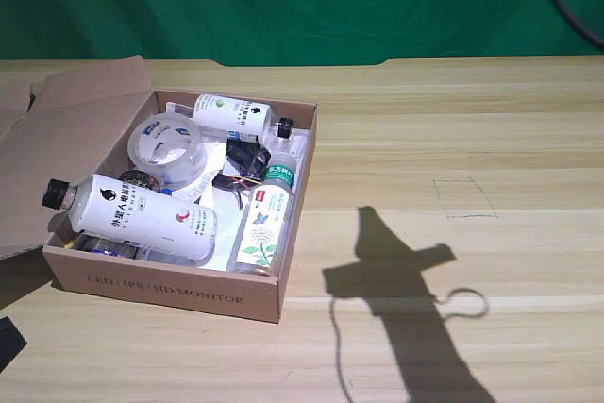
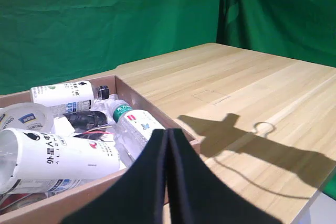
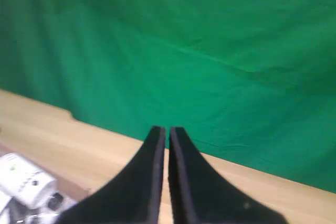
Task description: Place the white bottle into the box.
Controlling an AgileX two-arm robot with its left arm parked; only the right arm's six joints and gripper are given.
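my gripper [image 3: 167, 132] has its fingers pressed together on nothing, raised in the air and facing the green backdrop [image 3: 210, 40]. only my arm's shadow [image 1: 406, 299] falls on the table [image 1: 472, 120], at the exterior view's right of the box [image 1: 170, 292]. the white bottle [image 1: 132, 216] lies on its side in the box, at the near corner on the exterior view's left, black cap toward the open flap [image 1: 66, 139], beside a clear bottle [image 1: 264, 224].
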